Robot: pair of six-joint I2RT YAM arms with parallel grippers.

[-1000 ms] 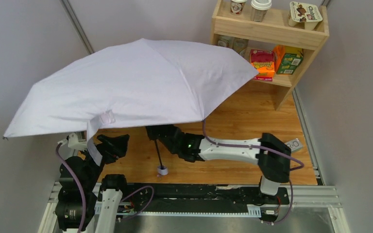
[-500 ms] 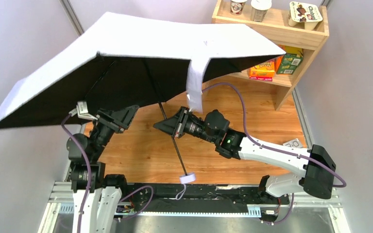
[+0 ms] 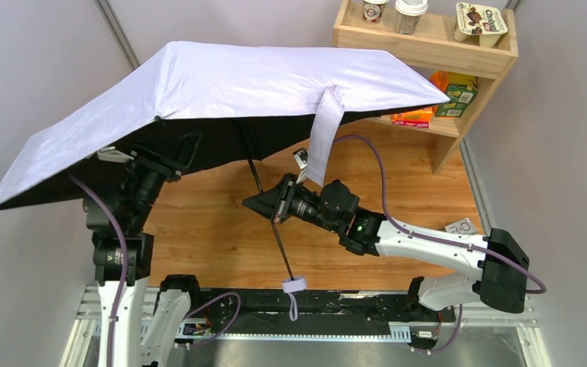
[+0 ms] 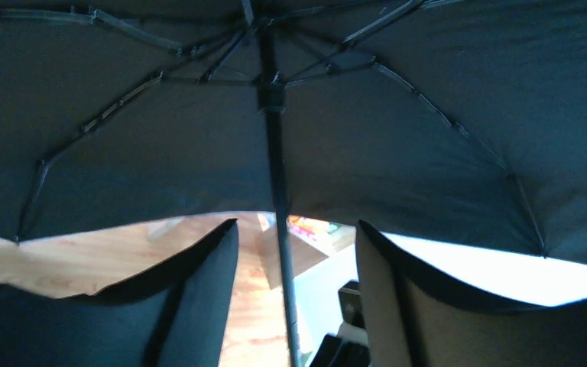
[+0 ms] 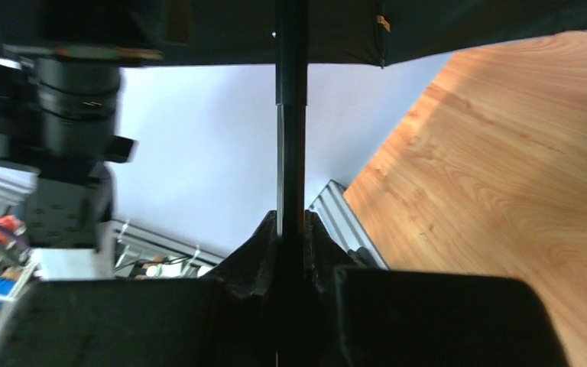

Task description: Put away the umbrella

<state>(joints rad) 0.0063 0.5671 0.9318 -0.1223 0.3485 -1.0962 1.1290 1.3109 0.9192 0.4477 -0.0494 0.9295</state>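
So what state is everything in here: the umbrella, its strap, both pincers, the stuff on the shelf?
umbrella, open, canopy fully spread and tilted.
strap tab, unfastened, hanging loose from the canopy edge.
right pincer, shut on the umbrella's shaft.
left pincer, open under the canopy, gripping nothing.
cup, lid on, upright on the shelf.

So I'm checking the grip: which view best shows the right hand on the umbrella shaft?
Right wrist: the umbrella shaft sits close up, clamped in the right hand. Top external shows that grip small and distant. Left wrist shows mostly the shaft higher up, under the canopy.
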